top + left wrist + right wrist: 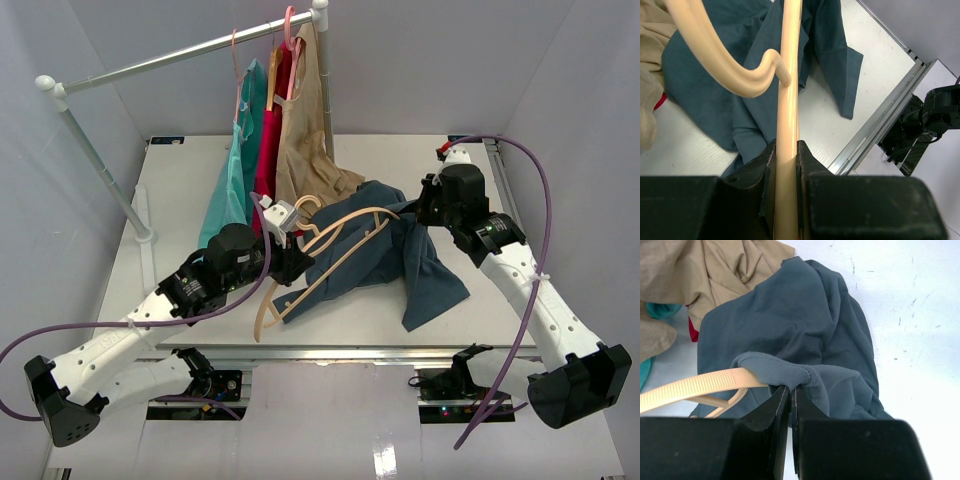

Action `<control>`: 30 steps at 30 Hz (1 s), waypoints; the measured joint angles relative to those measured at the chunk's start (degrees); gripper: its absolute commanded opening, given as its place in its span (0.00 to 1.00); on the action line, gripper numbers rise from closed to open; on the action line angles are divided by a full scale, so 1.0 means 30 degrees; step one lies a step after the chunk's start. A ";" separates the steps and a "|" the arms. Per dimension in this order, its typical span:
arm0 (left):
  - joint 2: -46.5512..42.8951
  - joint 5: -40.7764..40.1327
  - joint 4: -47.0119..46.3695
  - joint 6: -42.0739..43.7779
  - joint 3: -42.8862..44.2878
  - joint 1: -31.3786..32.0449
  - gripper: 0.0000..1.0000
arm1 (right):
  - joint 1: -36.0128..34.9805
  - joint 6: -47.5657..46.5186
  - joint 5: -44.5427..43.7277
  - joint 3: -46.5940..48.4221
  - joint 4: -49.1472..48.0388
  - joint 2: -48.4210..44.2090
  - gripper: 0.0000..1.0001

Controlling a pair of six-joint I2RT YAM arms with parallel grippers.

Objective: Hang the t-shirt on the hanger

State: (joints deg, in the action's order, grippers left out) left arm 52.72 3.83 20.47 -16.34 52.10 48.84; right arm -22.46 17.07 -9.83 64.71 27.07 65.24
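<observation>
The dark slate-blue t-shirt (420, 265) lies crumpled on the table at centre right. The tan hanger (268, 310) lies tilted across it, with one arm tucked into the shirt's ribbed edge. My left gripper (292, 265) is shut on the hanger's bar (788, 100), whose curved hook (725, 65) rises just past the fingers (760, 170). My right gripper (420, 212) is shut on the t-shirt's ribbed hem (790, 376), pinching the fabric where it wraps over the ridged hanger arm (695, 387). The shirt's body (790, 315) bunches behind it.
A metal rail (190, 52) at the back carries a turquoise garment (232, 185), a red one (268, 150) and a beige one (305, 130) on pink-hooked hangers. The beige garment spills onto the table beside the shirt (715, 270). The table's front rail (880, 125) runs close by.
</observation>
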 measured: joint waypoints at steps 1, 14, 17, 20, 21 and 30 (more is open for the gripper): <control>-0.0003 -0.0003 0.0000 0.0000 -0.0006 0.0000 0.00 | 0.0000 -0.0108 0.0161 0.0000 0.0014 0.0003 0.08; -0.0361 -0.0073 -0.0740 0.0070 -0.0067 0.0000 0.00 | 0.0000 -0.1429 0.0963 0.0000 0.1154 0.0288 0.08; -0.0361 -0.0064 -0.0884 0.0085 -0.0070 0.0000 0.00 | 0.0000 -0.1515 0.0976 0.0000 0.1157 0.0289 0.08; -0.0346 0.0065 -0.1071 0.0173 -0.0145 0.0000 0.00 | 0.0000 -0.1570 0.1078 0.0004 0.1157 0.0299 0.08; -0.0336 0.0202 -0.1227 0.0233 -0.0242 0.0000 0.00 | 0.0000 -0.1573 0.1144 0.0022 0.1160 0.0318 0.08; 0.0153 0.1611 -0.2232 0.0727 -0.1223 0.0000 0.00 | 0.0000 -0.1662 0.1695 0.1138 0.1598 0.0882 0.08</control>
State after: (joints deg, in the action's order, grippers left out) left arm 53.18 8.66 13.77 -14.16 48.43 48.84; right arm -22.46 12.08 -4.74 68.12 31.87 67.89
